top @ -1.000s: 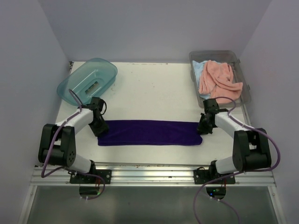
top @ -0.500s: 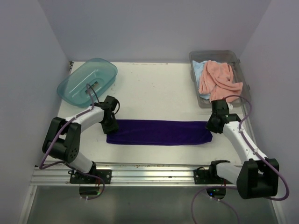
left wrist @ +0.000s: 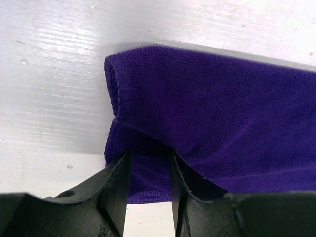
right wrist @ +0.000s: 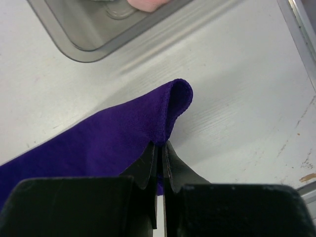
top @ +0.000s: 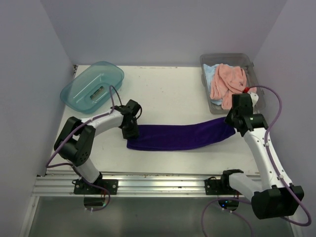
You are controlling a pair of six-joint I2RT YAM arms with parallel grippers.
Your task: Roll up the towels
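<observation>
Purple towel (top: 180, 137) lay stretched across the white tabletop (top: 168, 94), left gripper (top: 131, 131) jaws open over its 9 o'clock end, right gripper (top: 230, 123) jaws closed on its raised 3 o'clock end, pink towel (top: 228, 81) in grey bin (top: 225, 56) at 1 o'clock, teal tub (top: 79, 92) at 10 o'clock, plain lilac walls (top: 163, 29)

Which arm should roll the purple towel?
Probably right: the right gripper holds its end of the dark purple cloth towel raised off the white table, ready to curl over; the left gripper is low and open.
</observation>
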